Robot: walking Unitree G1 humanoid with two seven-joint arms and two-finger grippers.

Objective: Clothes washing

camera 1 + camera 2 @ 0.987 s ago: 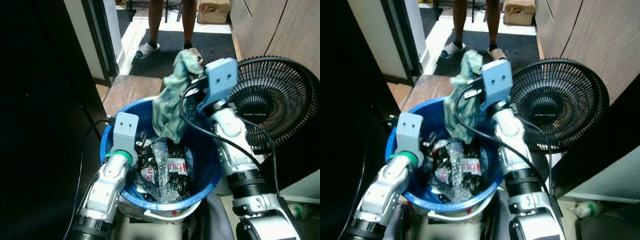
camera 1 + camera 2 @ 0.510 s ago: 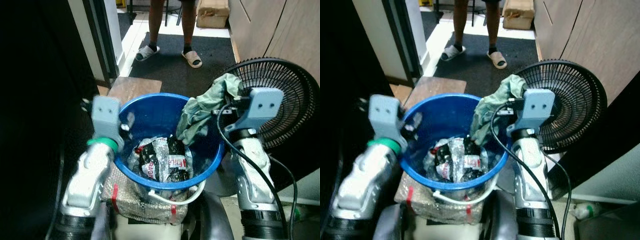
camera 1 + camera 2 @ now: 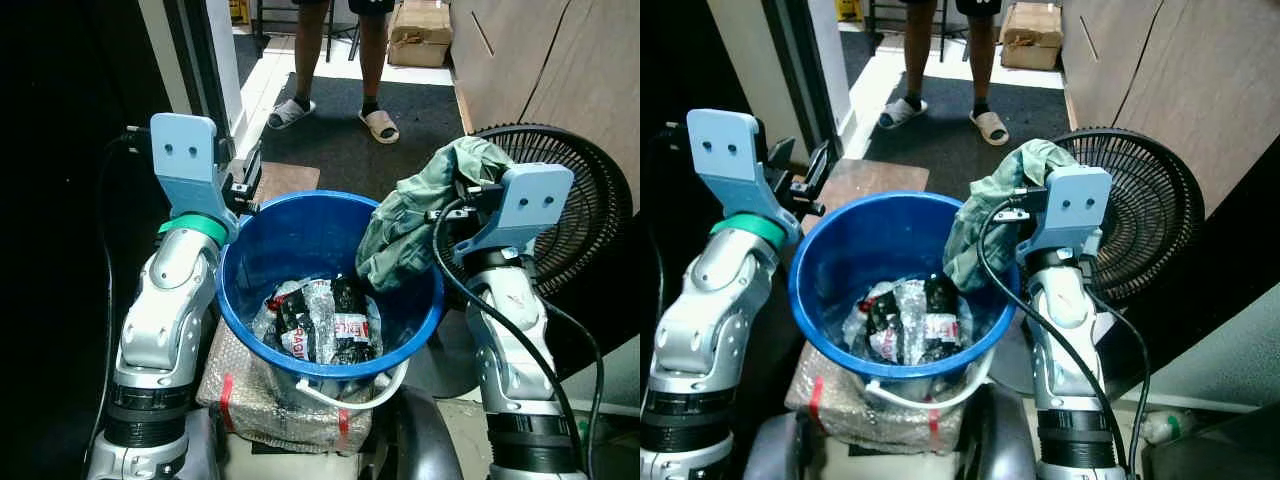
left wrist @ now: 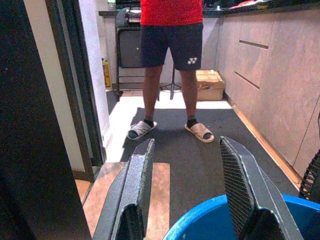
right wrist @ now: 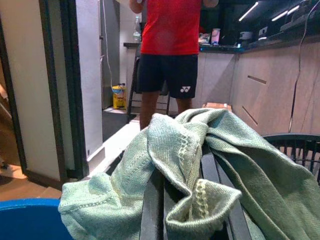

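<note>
- The right gripper (image 3: 1012, 208) is clamped on a pale green knitted garment (image 3: 415, 215). It holds the cloth bunched over the right side of the round blue plastic bucket (image 3: 258, 330), and the loose end hangs down across the bucket's rim.
- In the right wrist view the green knit (image 5: 190, 165) is draped over both black fingers (image 5: 151, 210), which lie close together under it. The hold looks like a pinch through a fold, not a grip on a hem.
- Judging by the height of the hold, the garment is lifted to clear the crumpled black, white and clear plastic wrappers (image 3: 322, 322) at the bottom of the bucket.
- The left gripper (image 4: 185, 200) stands spread and empty, its two ribbed fingers (image 4: 137, 192) well apart above the far left rim of the bucket. It is probably kept there out of the cloth's way.
- The bucket rests on a bubble-wrapped bundle bound with red tape (image 3: 262, 400), so its footing may be soft. A tug on cloth caught at the rim could tip it.
- To the right, the black wire-guard floor fan (image 3: 1150, 215) stands just beside the right arm, and the trailing cloth hangs near its grille.
- A dark wall closes the left side.
- Ahead there is open room over a wooden floor patch (image 3: 875, 175) and a dark mat (image 3: 340, 120). A person in slide sandals (image 3: 335, 105) stands on the mat, well apart from both grippers.
</note>
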